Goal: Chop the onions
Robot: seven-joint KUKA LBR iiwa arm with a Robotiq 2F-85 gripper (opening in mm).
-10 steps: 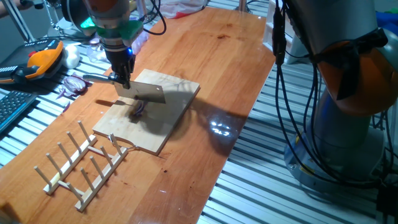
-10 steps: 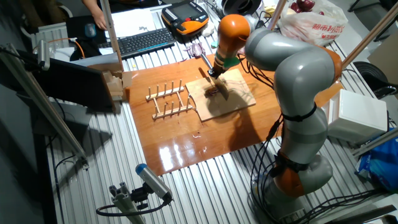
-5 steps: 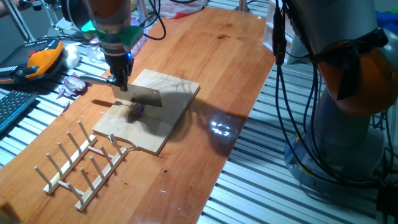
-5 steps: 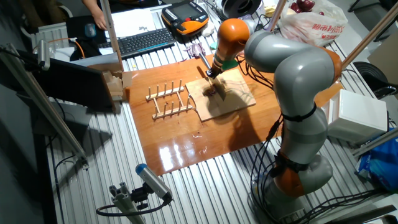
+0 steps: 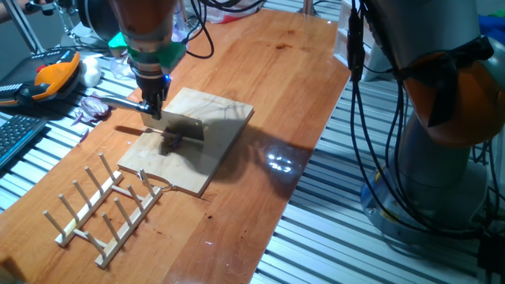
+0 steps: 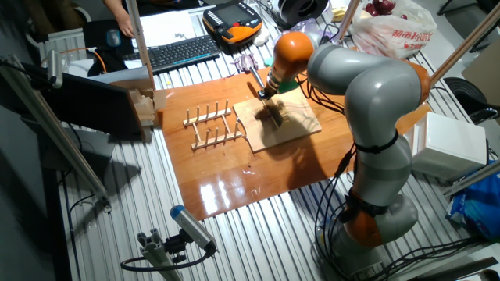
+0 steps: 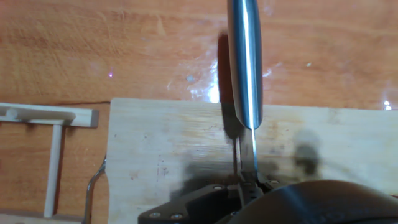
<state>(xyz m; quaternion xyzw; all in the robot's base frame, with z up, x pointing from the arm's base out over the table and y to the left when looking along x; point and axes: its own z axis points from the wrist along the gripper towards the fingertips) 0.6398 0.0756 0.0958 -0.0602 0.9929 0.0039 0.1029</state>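
My gripper (image 5: 155, 110) is shut on a knife (image 5: 183, 128), handle pointing left and blade out over the wooden board (image 5: 217, 110). The blade's edge rests on a small dark purple onion wedge (image 5: 171, 142) near the middle of the board. In the hand view the knife (image 7: 245, 62) shows from its spine, running away from the gripper (image 7: 249, 183) across the board (image 7: 161, 149); the onion is hidden behind the gripper there. In the other fixed view the gripper (image 6: 266, 95) stands over the board (image 6: 301, 125).
A wooden dish rack (image 5: 99, 209) lies just front-left of the board, also in the hand view (image 7: 56, 118). A heap of purple onion scraps (image 5: 93, 108), a white bulb (image 5: 92, 72) and an orange pendant (image 5: 47, 79) sit at the left. The arm's base (image 5: 442, 118) stands at the right.
The knife has come down and slightly left; its blade, which was above the onion wedge, now presses on it. The board and rack have not moved.
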